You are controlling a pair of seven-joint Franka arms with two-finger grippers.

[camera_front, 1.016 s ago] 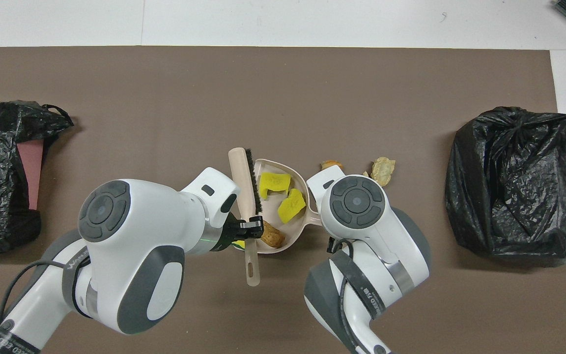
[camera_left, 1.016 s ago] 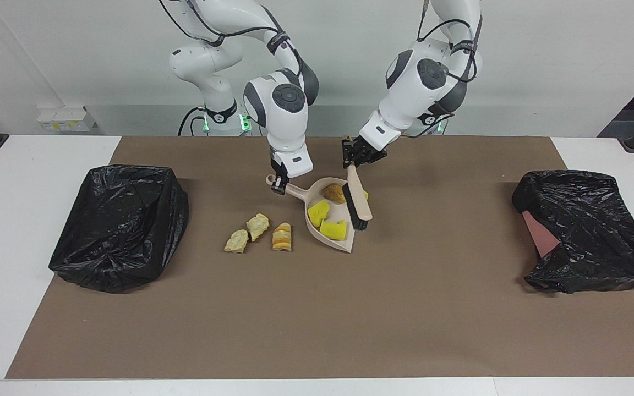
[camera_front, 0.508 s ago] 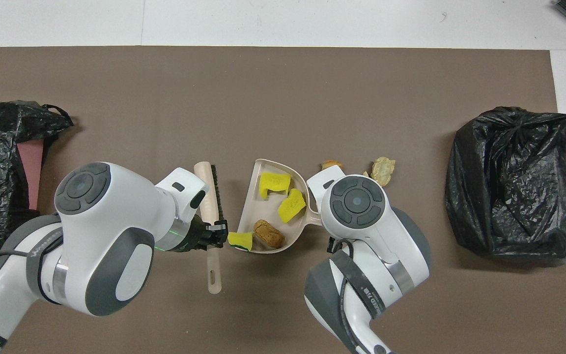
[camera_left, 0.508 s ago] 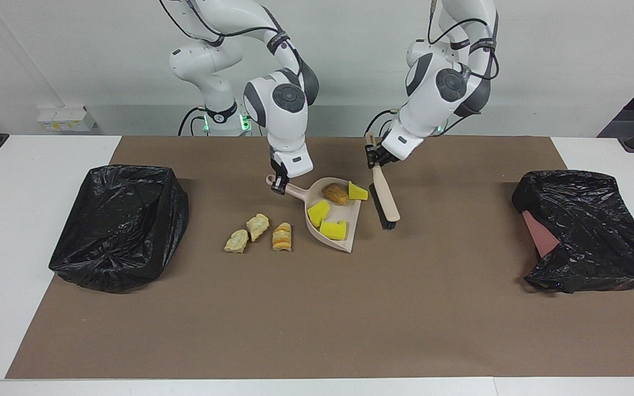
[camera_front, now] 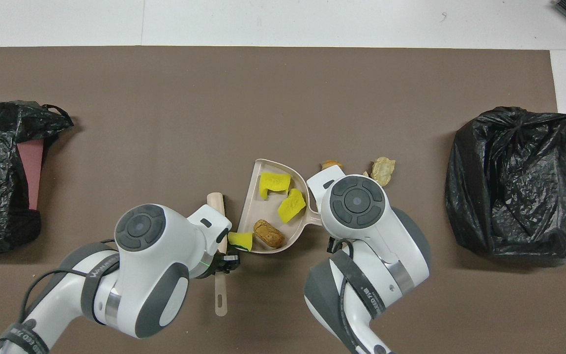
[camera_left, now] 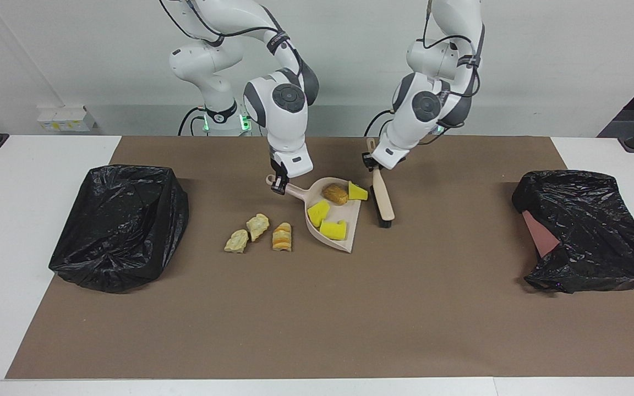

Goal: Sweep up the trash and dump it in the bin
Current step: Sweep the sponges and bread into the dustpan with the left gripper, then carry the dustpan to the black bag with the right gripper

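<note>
Brown mat: my right gripper [camera_left: 278, 186] clamps the dustpan [camera_left: 332, 224] handle, left gripper [camera_left: 372, 160] grips the brush [camera_left: 382, 199]; four scraps [camera_left: 326, 210] panned, three bread pieces [camera_left: 259, 233] unswept beside it, bin [camera_left: 121, 225] awaiting.

The dustpan [camera_left: 332, 226] is pale beige. In it lie two bright yellow chunks [camera_left: 318, 212] and a brown lump [camera_left: 335, 193]; a third yellow chunk [camera_left: 357, 191] with a green edge sits at its rim. Beside the dustpan, the brush [camera_left: 382, 195] has a beige back and black bristles. Toward the right arm's end from the dustpan lie two pale beige pieces [camera_left: 257, 226] and one orange-striped piece [camera_left: 282, 236]. Both bags [camera_left: 119, 225] are glossy black; the mat [camera_left: 317, 313] is brown.
</note>
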